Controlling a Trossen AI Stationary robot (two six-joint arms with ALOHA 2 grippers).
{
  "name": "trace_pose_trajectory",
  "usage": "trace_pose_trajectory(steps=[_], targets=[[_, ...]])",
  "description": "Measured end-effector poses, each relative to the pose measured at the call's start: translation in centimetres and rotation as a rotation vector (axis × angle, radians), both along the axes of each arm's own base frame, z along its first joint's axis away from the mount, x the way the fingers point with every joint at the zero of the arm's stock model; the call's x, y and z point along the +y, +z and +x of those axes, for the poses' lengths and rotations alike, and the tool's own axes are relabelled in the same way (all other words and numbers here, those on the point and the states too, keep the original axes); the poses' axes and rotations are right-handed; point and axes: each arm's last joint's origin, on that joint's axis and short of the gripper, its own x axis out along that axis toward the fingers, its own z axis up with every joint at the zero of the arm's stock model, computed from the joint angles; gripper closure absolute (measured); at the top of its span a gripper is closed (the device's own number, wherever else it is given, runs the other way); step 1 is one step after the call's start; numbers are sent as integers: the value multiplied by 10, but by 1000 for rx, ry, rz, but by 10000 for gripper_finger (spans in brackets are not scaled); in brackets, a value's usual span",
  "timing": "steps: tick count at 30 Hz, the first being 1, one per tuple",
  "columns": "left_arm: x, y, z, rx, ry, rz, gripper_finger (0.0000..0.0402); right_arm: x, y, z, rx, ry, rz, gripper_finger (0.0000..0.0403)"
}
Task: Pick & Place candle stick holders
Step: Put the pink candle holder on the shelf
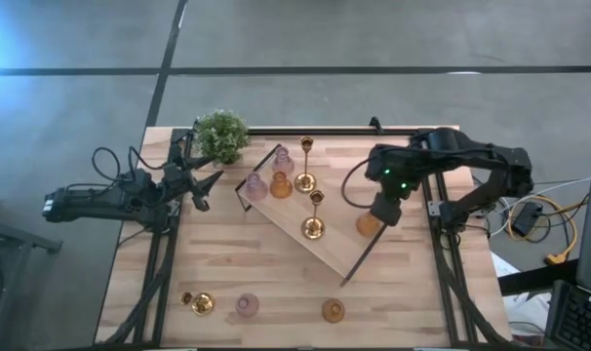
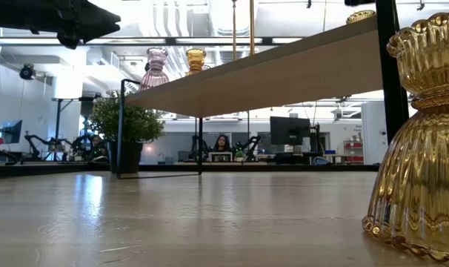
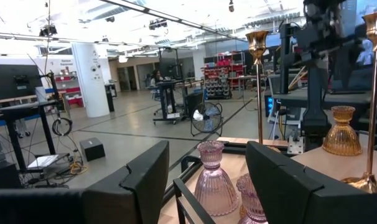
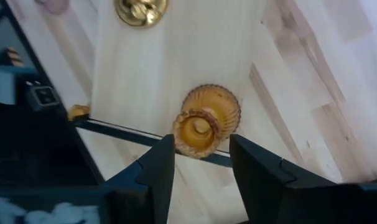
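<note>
We see the right gripper (image 4: pixel 201 165) parted (holding nothing) just above an amber holder (image 4: pixel 204 121) on the tray (image 1: pixel 327 255); the left gripper (image 3: pixel 207 180) waits, spread.

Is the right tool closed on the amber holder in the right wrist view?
No. The right tool is open above the amber holder, and its fingers do not touch the glass.

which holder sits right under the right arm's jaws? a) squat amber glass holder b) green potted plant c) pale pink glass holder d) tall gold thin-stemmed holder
a: the right wrist view shows the squat ribbed amber glass holder just ahead of the right gripper, whose jaws stand open and apart from it, on the long light-wood tray; the high view places the holder beneath that arm.
</note>
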Motion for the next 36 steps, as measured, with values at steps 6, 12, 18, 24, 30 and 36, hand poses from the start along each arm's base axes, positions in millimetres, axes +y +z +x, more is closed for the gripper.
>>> trace_pose_trajectory(steps=[6, 12, 18, 24, 30, 36], targets=[[0, 0, 0, 0, 0, 0, 183, 11, 24, -16, -103, 6, 4, 268], [0, 0, 0, 0, 0, 0, 183, 32, 43, -25, -198, 32, -83, 281], [0, 0, 0, -2, -1, -3, 183, 53, 51, -29, -252, 98, -146, 284], [0, 0, 0, -29, -8, -54, 183, 64, 45, -31, -237, 146, -170, 285], [0, 1, 0, -128, -32, -233, 183, 68, 37, -29, -201, 163, -182, 283], [-5, 4, 3, -111, -216, -225, 183, 67, 38, -30, -202, 160, -181, 289]])
